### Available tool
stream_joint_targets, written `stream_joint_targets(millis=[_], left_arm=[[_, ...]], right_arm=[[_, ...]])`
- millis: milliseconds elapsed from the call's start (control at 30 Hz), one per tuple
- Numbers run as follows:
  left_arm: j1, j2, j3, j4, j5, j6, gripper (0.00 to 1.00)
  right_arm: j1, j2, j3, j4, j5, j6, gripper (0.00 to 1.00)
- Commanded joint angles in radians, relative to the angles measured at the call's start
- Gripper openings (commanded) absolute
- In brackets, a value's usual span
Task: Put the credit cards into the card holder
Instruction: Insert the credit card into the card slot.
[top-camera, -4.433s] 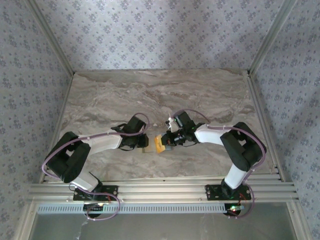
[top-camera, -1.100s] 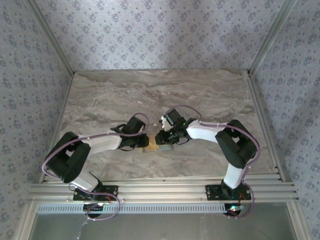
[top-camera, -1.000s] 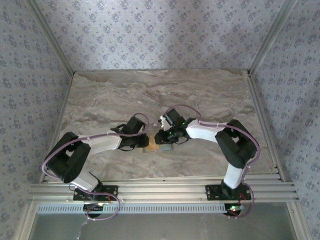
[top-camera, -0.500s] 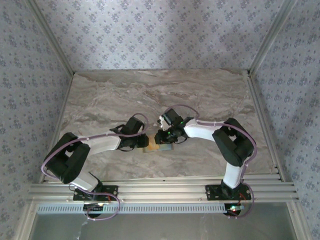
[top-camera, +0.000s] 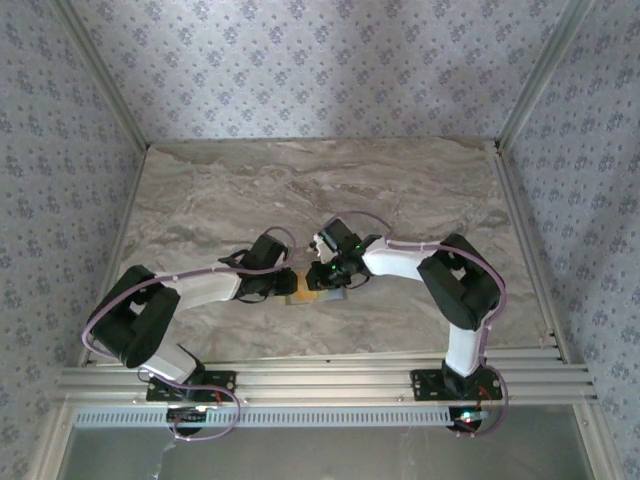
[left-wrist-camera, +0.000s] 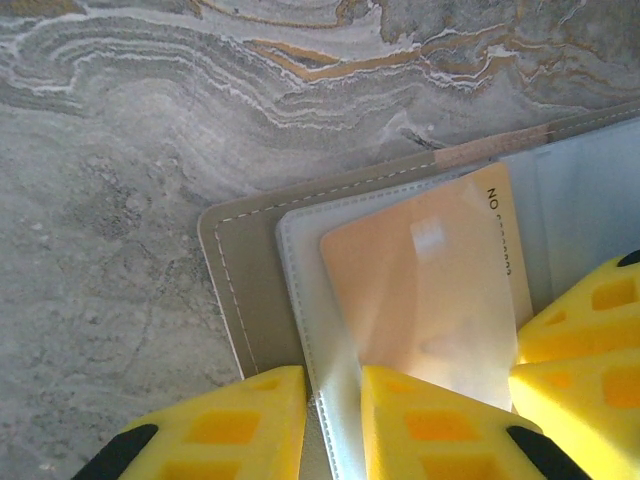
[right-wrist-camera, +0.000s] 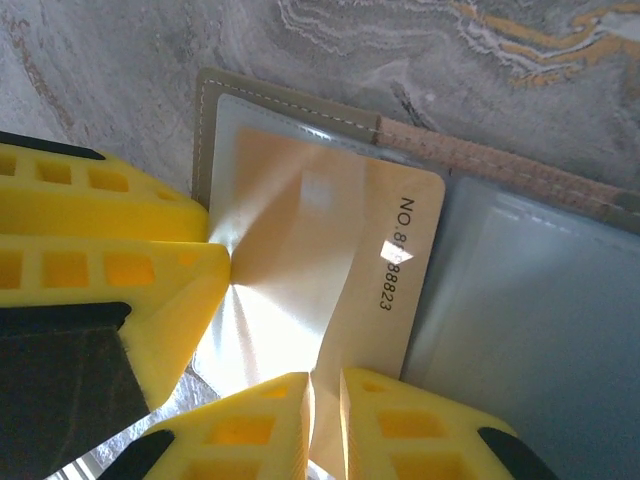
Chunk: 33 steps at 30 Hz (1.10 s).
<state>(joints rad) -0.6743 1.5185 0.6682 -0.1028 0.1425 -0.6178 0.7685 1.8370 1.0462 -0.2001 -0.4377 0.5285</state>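
Note:
The card holder lies open on the marble table between both arms. In the left wrist view its tan-gray cover and clear inner pocket show, with an orange credit card partly inside the pocket. My left gripper is slightly open at the pocket's edge. In the right wrist view my right gripper is slightly open at the near edge of the credit card, numbered along one side. The left gripper's fingers sit right beside it. From above, the left gripper and the right gripper almost touch.
The marble table stretches bare behind the arms. Patterned walls close it in at the back and both sides. An aluminium rail with the arm bases runs along the near edge. The holder's other clear pocket lies flat to the right.
My right gripper has moved left with the card, closer to the left gripper, and less orange shows outside the holder. The right elbow has swung left. The left arm has stayed put.

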Motion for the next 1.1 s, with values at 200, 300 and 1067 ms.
stream_joint_targets(millis=[200, 300, 1067], left_arm=[[0.005, 0.018, -0.043, -0.097, 0.026, 0.003, 0.23], [0.008, 0.018, -0.043, -0.097, 0.028, 0.003, 0.23], [0.013, 0.024, -0.046, -0.086, 0.045, 0.000, 0.25]], right_arm=[[-0.009, -0.077, 0.015, -0.090, 0.065, -0.048, 0.20], [-0.012, -0.056, 0.023, -0.094, 0.064, -0.050, 0.19], [0.017, 0.046, 0.060, 0.003, -0.026, -0.011, 0.19]])
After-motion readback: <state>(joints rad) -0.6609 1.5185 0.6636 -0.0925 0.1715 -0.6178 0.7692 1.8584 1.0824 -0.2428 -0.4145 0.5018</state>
